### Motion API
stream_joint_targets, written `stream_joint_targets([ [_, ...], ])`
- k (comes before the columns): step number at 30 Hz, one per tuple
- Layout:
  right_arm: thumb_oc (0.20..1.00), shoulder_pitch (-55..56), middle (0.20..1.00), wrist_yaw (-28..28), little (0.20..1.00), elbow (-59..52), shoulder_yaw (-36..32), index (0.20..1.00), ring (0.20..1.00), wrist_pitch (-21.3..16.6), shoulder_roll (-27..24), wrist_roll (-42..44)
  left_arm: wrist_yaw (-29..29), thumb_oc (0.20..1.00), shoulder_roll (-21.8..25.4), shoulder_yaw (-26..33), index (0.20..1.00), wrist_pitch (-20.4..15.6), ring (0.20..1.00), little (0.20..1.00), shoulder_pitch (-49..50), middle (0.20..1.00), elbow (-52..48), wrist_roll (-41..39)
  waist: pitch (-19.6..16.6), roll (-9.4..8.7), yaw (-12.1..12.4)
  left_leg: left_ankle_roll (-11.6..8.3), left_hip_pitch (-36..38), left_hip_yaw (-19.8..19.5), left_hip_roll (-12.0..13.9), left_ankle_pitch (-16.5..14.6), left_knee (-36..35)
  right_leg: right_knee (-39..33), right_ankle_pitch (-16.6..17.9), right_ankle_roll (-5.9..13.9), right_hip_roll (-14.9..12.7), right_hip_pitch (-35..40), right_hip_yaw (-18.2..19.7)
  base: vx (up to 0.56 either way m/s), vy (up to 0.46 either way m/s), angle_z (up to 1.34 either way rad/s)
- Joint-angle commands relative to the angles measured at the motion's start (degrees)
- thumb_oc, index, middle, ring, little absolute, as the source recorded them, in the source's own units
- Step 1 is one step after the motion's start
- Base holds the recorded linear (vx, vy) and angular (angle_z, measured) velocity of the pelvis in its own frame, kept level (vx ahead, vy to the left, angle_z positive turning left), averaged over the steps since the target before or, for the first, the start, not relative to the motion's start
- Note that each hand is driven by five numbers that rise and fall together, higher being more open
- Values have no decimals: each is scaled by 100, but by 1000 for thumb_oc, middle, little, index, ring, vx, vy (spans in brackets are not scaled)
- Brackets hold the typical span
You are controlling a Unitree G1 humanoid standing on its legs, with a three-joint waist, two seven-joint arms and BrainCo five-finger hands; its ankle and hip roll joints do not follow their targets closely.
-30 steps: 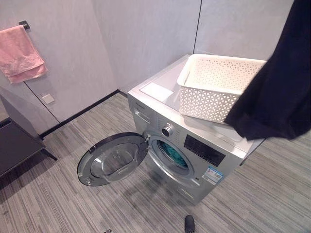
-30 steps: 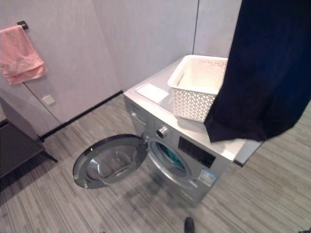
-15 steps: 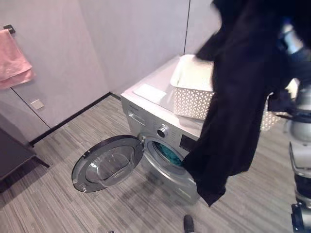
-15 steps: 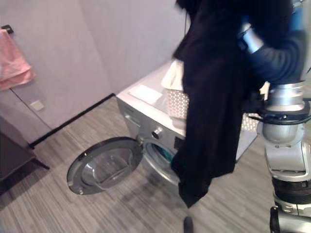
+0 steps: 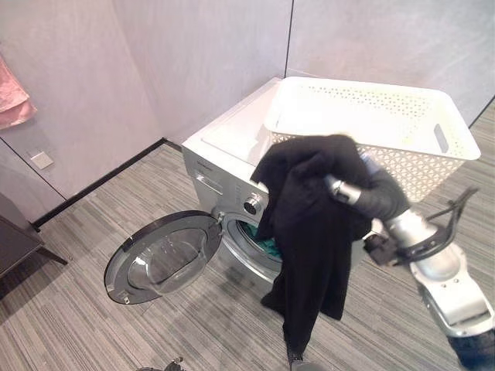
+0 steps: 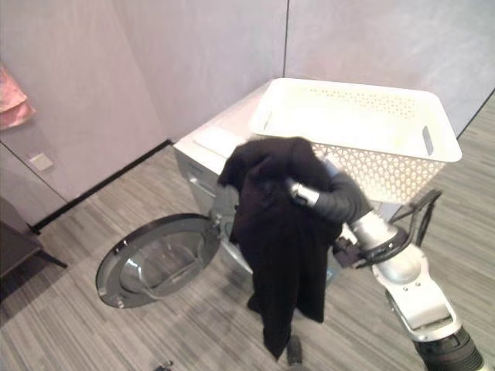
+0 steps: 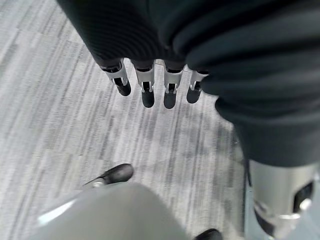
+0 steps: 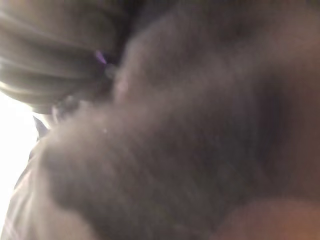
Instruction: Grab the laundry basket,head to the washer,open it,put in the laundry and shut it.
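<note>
A black garment (image 5: 309,232) hangs draped over the end of my right arm, whose dark wrist cover (image 5: 379,197) sticks out of the cloth. It dangles in front of the silver washer (image 5: 220,143), just right of the open drum mouth (image 5: 251,236), where something teal lies inside. The round door (image 5: 162,255) is swung wide to the left, low over the floor. A white perforated laundry basket (image 5: 387,139) stands on the washer's top. Dark cloth (image 8: 200,125) presses close in the right wrist view. My left hand (image 7: 145,85) hangs open over the floor, its fingers straight.
Grey walls stand close behind the washer. A pink towel (image 5: 11,97) hangs on the wall at far left above a wall socket (image 5: 40,160), with dark low furniture (image 5: 11,239) beneath. Striped grey floor spreads in front of the door.
The camera has shifted. My right arm has come down with the black garment, from high at the right to in front of the washer's face beside the drum mouth. The basket shows in full.
</note>
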Motion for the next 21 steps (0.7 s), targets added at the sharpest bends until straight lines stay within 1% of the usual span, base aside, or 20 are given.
stream_joint_targets([
  [1,200,418,200,233,200,-199,-160,200,200,-443,-124,893,-14,1000,982,-85,1000,-1112,1000,1000,365,1000,-2339,-1288,6,-388,150,-22,46,-79,166,283,22,150,-564,357,-340,439,132,-39,6,3],
  [2,200,419,200,233,200,-200,-160,200,200,-443,-124,893,-14,1000,982,-85,1000,-1111,1000,1000,366,1000,-2340,-1288,5,-389,149,-22,46,-80,166,283,22,149,-564,357,-340,440,131,-46,3,17],
  [3,200,602,200,348,200,-260,-110,200,200,-477,-200,979,-95,1000,1182,-190,1000,-1213,1000,1000,542,1000,-3012,-1448,36,-382,180,-25,23,-109,170,298,22,141,-561,376,-357,447,106,-2,-2,34],
  [4,200,734,200,406,200,-267,-57,200,200,-461,-232,1032,-209,1000,1358,-247,1000,-1242,1000,1000,709,1000,-3577,-1565,28,-378,191,-26,9,-122,174,305,22,140,-562,383,-365,455,86,2,0,38],
  [5,200,881,200,502,200,-247,-27,200,200,-448,-320,1091,-396,1000,1654,-294,1000,-1320,1000,1000,901,1000,-4256,-1719,32,-360,206,-23,-7,-141,175,305,22,137,-563,396,-372,454,73,14,14,30],
  [6,200,904,200,605,200,-138,131,200,200,-378,-445,1137,-605,1000,2054,-353,1000,-1385,1000,1000,1050,1000,-5044,-1839,33,-333,231,-27,-28,-139,176,307,22,122,-559,412,-391,465,50,10,13,17],
  [7,200,899,200,607,200,-131,141,200,200,-382,-439,1138,-614,1000,2068,-340,1000,-1367,1000,1000,1071,1000,-5074,-1849,29,-339,227,-27,-28,-138,177,306,22,121,-559,412,-391,466,50,12,13,13],
  [9,200,837,200,669,200,-37,289,200,200,-306,-553,1126,-776,1000,2495,-345,1000,-1413,1000,1000,1118,1000,-5844,-1877,22,-323,241,-34,-39,-135,174,305,22,109,-550,424,-401,471,41,13,3,6],
  [10,200,828,200,669,200,-31,300,200,200,-309,-547,1126,-781,1000,2505,-332,1000,-1400,1000,1000,1134,1000,-5865,-1883,21,-328,237,-34,-38,-134,174,305,22,109,-551,424,-401,471,42,18,0,5],
  [11,200,693,200,704,200,35,410,200,200,-256,-623,1155,-861,1000,2796,-407,1000,-1388,1000,1000,1018,1000,-6371,-1828,11,-322,239,-40,-48,-136,174,292,22,98,-552,433,-410,476,40,11,-1,4],
  [14,200,691,200,704,200,36,412,200,200,-256,-623,1155,-862,1000,2797,-405,1000,-1387,1000,1000,1021,1000,-6374,-1829,11,-322,238,-40,-48,-135,174,292,22,98,-552,433,-410,476,41,0,0,0],
  [15,200,557,200,691,200,73,498,200,200,-201,-707,1062,-944,1000,2980,-432,1000,-1405,1000,1000,873,1000,-6795,-1971,12,-311,246,-44,-62,-141,171,292,22,91,-552,440,-420,482,50,0,0,0],
  [17,200,454,200,682,200,109,575,200,200,-176,-733,994,-1107,1000,3102,-464,1000,-1370,1000,1000,783,1000,-7150,-2244,14,-306,232,-45,-62,-144,169,279,22,90,-558,442,-430,492,53,0,0,0],
  [19,200,293,200,653,200,126,722,200,200,-144,-701,893,-1301,1000,3171,-654,1000,-1282,1000,1000,616,1000,-7357,-2540,13,-303,221,-42,-65,-137,168,268,22,85,-565,440,-439,506,50,0,0,0],
  [20,200,203,200,653,200,117,781,200,200,-134,-674,882,-1362,1000,3203,-760,1000,-1238,1000,1000,518,1000,-7399,-2579,19,-300,209,-39,-69,-142,169,271,22,87,-570,437,-435,504,63,0,0,0],
  [21,200,15,200,612,200,141,888,200,200,-108,-608,859,-1437,1000,3214,-999,1000,-1155,1000,1000,283,1000,-7345,-2522,38,-294,191,-35,-81,-148,166,268,22,88,-572,436,-434,488,69,0,0,0],
])
